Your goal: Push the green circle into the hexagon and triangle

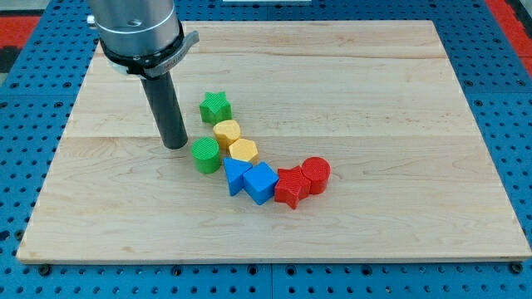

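Observation:
The green circle stands on the wooden board, left of centre. My tip rests on the board just to the circle's left, very close to it or touching. A yellow hexagon lies right beside the circle on its right. A blue triangle lies just below and right of the circle. A second yellow block, rounder in shape, sits above the hexagon.
A green star sits above the yellow blocks. A blue cube lies right of the triangle. A red star and a red cylinder continue the curved row to the right.

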Controlling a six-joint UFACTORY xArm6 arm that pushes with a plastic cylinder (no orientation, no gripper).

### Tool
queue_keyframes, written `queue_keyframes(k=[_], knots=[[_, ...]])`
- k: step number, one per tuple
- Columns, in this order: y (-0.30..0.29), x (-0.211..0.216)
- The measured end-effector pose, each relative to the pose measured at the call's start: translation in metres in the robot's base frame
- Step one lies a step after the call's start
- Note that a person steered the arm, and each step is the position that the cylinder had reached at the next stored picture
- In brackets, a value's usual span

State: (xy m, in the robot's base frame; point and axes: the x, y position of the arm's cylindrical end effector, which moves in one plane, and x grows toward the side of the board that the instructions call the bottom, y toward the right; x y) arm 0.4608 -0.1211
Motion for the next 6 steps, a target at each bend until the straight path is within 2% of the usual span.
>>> queue_keyframes(k=[1,2,3,4,5,6], knots=[[0.056,0.023],[0.019,0.020],[-0.058,0.009],[-0.043,-0.065],[0.025,-0.110],[0.058,-0.062]])
